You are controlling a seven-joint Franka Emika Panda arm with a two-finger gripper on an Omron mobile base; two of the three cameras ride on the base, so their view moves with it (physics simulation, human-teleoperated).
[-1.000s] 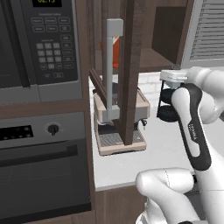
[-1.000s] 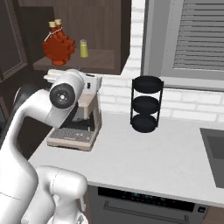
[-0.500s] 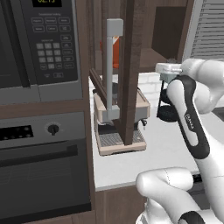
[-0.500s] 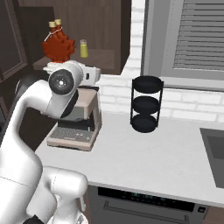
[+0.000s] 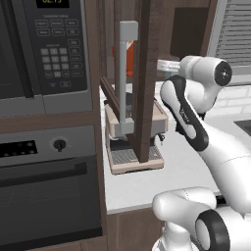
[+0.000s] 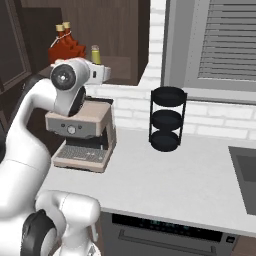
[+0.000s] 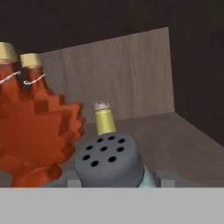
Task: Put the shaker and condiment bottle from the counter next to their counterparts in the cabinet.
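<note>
Pincer (image 7: pixel 117 183) pinching shaker (image 7: pixel 111 162) | in front of cabinet (image 7: pixel 131 74) | condiment bottle (image 7: pixel 33 127) just beside

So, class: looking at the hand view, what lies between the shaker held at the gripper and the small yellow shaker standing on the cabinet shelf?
Nothing: in the hand view, bare brown shelf separates the shaker from the yellow shaker. The maple-leaf bottles stand off to one side.

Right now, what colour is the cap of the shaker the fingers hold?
Dark grey, dotted with black holes, on the shaker; the hand view shows it best.
</note>
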